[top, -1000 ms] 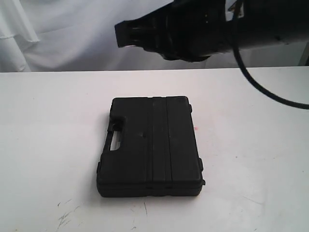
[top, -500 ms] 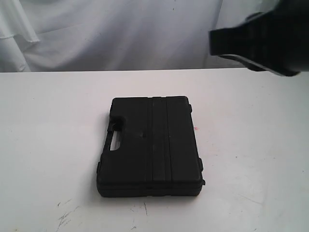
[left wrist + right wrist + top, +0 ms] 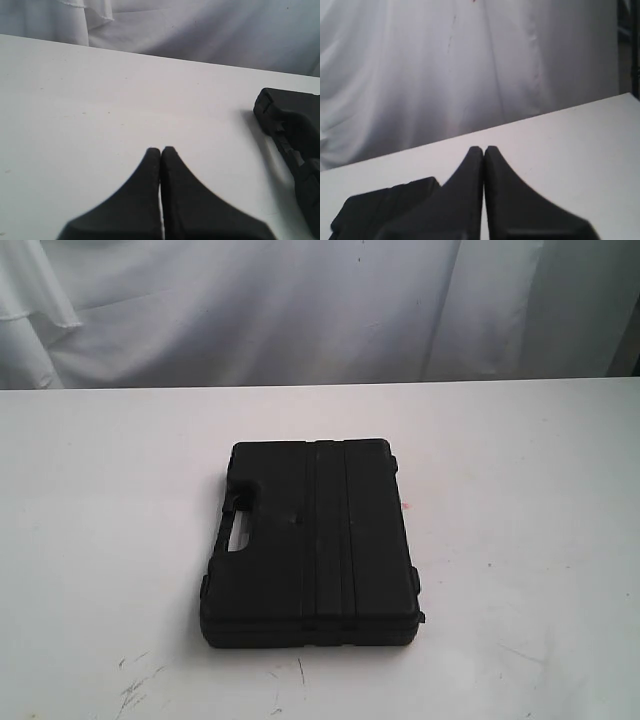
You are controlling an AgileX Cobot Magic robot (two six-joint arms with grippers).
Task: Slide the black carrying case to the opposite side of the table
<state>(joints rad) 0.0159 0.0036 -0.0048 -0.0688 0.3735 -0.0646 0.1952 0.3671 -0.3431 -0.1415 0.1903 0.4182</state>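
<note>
The black carrying case [image 3: 312, 543] is shown flat near the middle of the surface [image 3: 520, 490], handle to the left. The left gripper [image 3: 161, 150] and right gripper [image 3: 483, 148] are closed, empty, and clear of it. A low, centred push against 1 side wall is advised, so turning is avoided.

the exterior view looks obliquely down across the table [image 3: 90, 490] toward a white drape [image 3: 300, 310] behind its far edge, at medium range, with the black case [image 3: 310, 540] at frame centre. the left wrist view sits low and close over the tabletop, sighting past the closed left gripper [image 3: 161, 150] toward the drape. the right wrist view sights past the closed right gripper [image 3: 483, 148] likewise. all three share table, case and drape.
</note>
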